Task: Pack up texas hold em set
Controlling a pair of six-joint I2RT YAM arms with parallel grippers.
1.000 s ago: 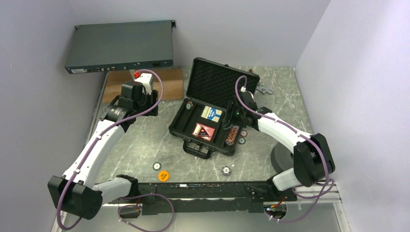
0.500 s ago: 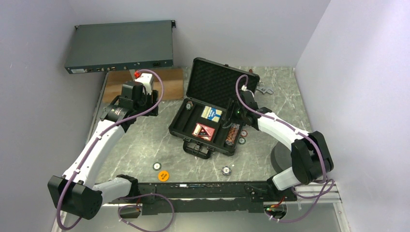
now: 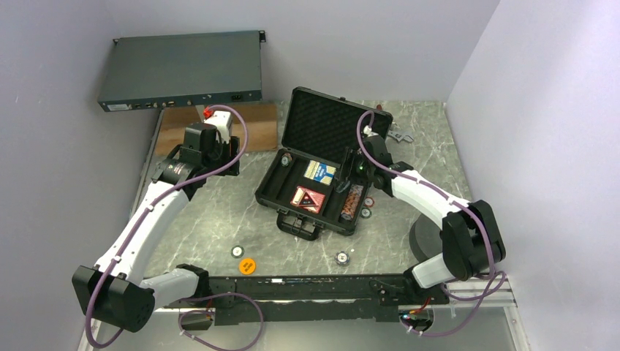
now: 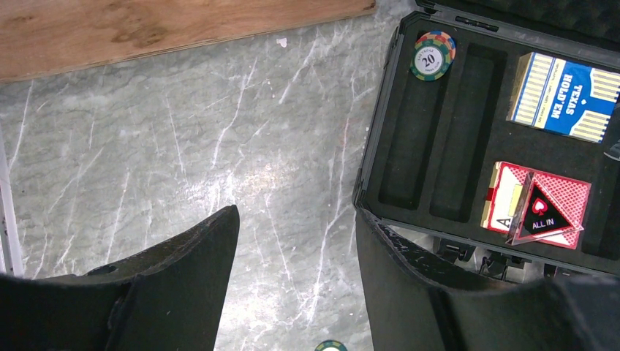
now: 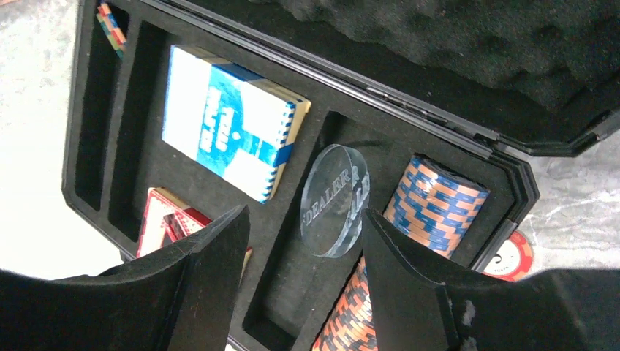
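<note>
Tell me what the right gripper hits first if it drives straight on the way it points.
Probably the clear DEALER button, standing on edge in the case, between the open jaws of the right gripper; depth is unclear.

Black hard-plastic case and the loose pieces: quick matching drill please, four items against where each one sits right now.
1. blue card deck
2. clear round dealer button
3. orange disc
4. green 20 chip

A. on the marble table, outside the black plastic case
B. far end of an otherwise empty case slot
C. on edge beside the blue-and-orange chip stack
D. case compartment nearest the foam-lined lid

Pairs: 1-D, 2-C, 3-A, 4-B
</note>
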